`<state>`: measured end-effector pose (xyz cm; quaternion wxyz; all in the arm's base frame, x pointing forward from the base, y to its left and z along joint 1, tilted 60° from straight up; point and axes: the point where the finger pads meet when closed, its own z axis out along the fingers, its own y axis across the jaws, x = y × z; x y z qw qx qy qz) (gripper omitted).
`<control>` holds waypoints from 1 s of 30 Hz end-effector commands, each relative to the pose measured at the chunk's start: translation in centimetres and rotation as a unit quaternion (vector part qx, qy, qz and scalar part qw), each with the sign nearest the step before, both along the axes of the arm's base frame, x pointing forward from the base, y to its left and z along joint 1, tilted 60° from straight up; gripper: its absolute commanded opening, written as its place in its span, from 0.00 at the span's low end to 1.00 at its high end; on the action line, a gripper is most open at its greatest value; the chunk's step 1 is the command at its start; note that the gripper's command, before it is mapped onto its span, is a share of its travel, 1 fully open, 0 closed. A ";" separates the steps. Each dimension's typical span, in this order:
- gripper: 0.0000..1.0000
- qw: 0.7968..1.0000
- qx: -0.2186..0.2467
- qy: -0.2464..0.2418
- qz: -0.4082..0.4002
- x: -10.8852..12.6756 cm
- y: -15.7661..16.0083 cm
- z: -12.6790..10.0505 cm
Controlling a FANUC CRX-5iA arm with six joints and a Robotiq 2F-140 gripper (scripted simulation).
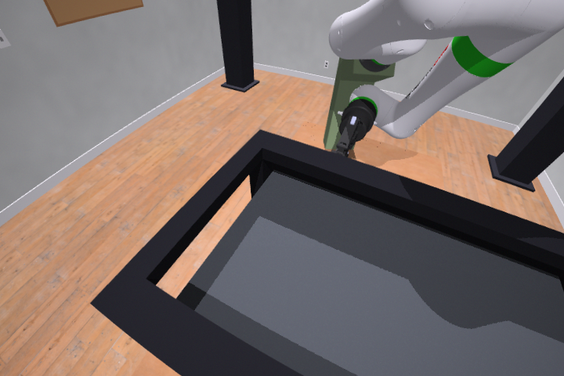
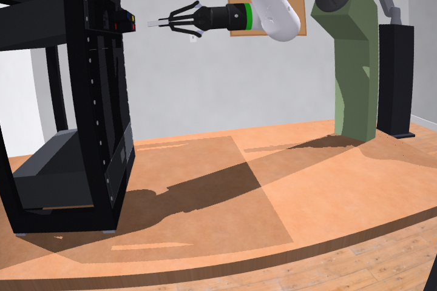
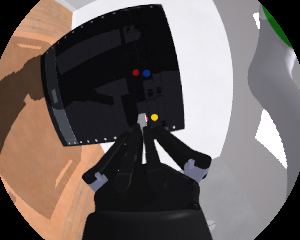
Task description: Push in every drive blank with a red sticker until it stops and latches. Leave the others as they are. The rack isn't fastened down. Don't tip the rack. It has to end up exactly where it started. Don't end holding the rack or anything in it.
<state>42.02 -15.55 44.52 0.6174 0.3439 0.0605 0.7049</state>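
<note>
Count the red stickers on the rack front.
2. One red sticker sits below the yellow sticker; the other is further back at the same height. More may be hidden.

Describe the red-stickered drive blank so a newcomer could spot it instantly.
Find the tall black rack on the wooden table. At the top of its front face, opposite the shut gripper, sit small blanks with coloured dots. Yours carries the red dot, below the blue one.
</note>
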 end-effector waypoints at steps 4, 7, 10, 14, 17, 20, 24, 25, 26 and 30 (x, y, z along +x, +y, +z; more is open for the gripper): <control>0.00 1.000 -0.004 -0.006 0.001 0.2 -2.0 -0.8; 0.00 1.000 -0.004 -0.006 0.001 0.2 -2.1 -0.8; 0.00 1.000 -0.004 -0.006 0.001 0.2 -2.1 -0.7; 0.00 1.000 -0.004 -0.006 0.001 0.6 -2.3 -0.3; 0.00 1.000 -0.004 -0.006 0.001 1.5 -2.9 1.0; 0.00 1.000 -0.004 -0.006 0.001 2.2 -3.4 2.1; 0.00 1.000 -0.004 -0.006 0.001 2.3 -3.4 2.2; 0.00 1.000 -0.004 -0.006 0.001 2.3 -3.4 2.2; 0.00 1.000 -0.004 -0.006 0.001 2.3 -3.4 2.2; 0.00 1.000 -0.004 -0.006 0.001 2.3 -3.4 2.2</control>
